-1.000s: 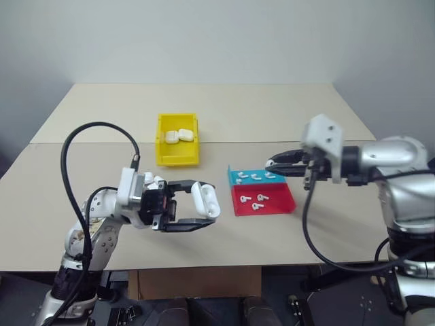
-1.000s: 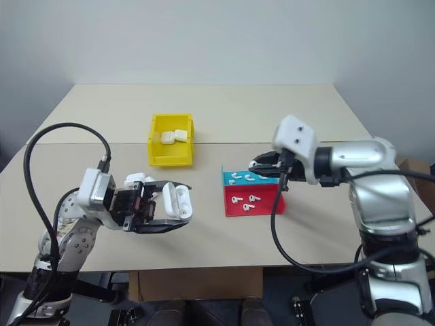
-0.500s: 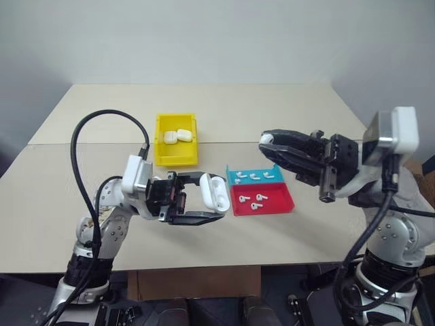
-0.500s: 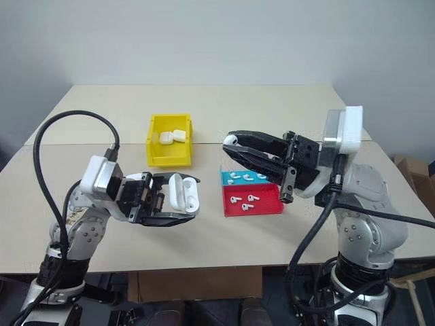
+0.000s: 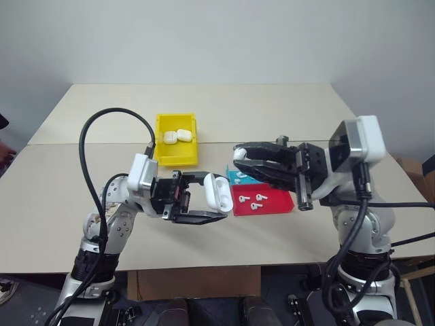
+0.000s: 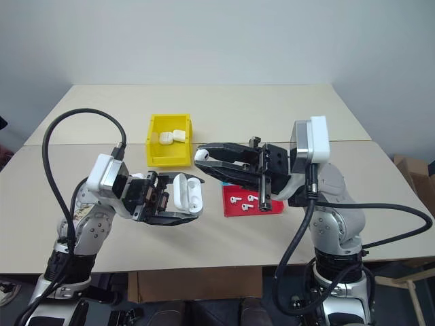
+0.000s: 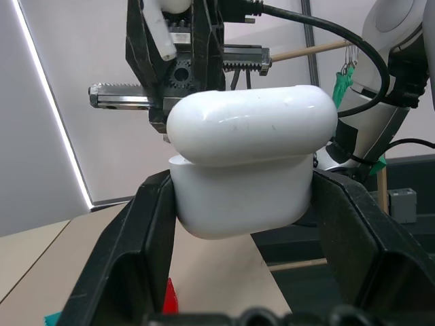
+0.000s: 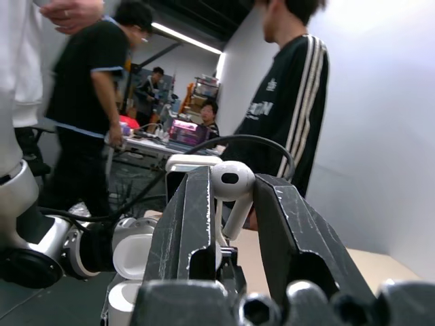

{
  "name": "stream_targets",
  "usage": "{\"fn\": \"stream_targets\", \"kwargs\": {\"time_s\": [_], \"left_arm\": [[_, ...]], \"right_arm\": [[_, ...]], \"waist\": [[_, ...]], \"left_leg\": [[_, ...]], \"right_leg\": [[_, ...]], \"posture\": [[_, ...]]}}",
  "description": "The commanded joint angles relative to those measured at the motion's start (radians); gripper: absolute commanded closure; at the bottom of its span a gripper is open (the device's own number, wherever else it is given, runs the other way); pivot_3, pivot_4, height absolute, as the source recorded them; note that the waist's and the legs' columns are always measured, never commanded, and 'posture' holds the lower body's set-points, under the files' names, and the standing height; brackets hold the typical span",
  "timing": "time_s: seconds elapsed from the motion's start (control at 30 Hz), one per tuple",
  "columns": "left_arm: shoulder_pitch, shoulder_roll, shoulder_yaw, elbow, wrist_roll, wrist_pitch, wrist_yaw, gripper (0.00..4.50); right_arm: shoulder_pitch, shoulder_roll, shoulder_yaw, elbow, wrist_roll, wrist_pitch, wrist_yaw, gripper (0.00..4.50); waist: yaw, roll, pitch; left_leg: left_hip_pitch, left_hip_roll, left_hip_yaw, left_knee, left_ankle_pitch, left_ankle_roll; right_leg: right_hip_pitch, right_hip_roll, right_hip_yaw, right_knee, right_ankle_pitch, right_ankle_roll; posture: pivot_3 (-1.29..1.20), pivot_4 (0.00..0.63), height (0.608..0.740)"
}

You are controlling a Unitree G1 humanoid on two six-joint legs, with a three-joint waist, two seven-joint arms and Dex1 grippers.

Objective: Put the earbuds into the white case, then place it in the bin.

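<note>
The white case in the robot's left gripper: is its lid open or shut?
Open. The white case, held in the left gripper, has its lid tilted up off the base, and the right wrist view looks into its hollow wells.

Yellow bin [image 5: 177, 140] on a beige table [image 5: 272, 109], white cases inside. Beside the bin, a tray [image 5: 262, 197] half red, half blue, dotted with white earbuds [image 5: 257, 200]. Grippers' fingers [image 5: 204, 217] are black.
</note>
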Motion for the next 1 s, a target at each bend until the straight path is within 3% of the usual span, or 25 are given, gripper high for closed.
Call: {"fn": "stream_targets", "kwargs": {"time_s": [0.03, 1.0], "left_arm": [[-0.022, -0.007, 0.006, -0.012, -0.001, -0.023, -0.009, 1.75], [-0.029, -0.034, -0.002, -0.011, 0.003, -0.035, -0.003, 1.75]], "right_arm": [[-0.014, 0.0, 0.018, 0.013, 0.003, -0.059, 0.031, 3.63], [0.037, -0.016, 0.115, 0.083, -0.072, -0.147, 0.044, 3.63]], "waist": [[0.0, 0.0, 0.0], [0.001, 0.0, 0.0]], "left_leg": [[0.0, 0.0, 0.0, 0.0, 0.0, 0.0], [0.0, 0.0, 0.0, 0.0, 0.0, 0.0]], "right_leg": [[0.0, 0.0, 0.0, 0.0, 0.0, 0.0], [0.0, 0.0, 0.0, 0.0, 0.0, 0.0]], "posture": [[0.0, 0.15, 0.74], [0.0, 0.15, 0.74]]}}
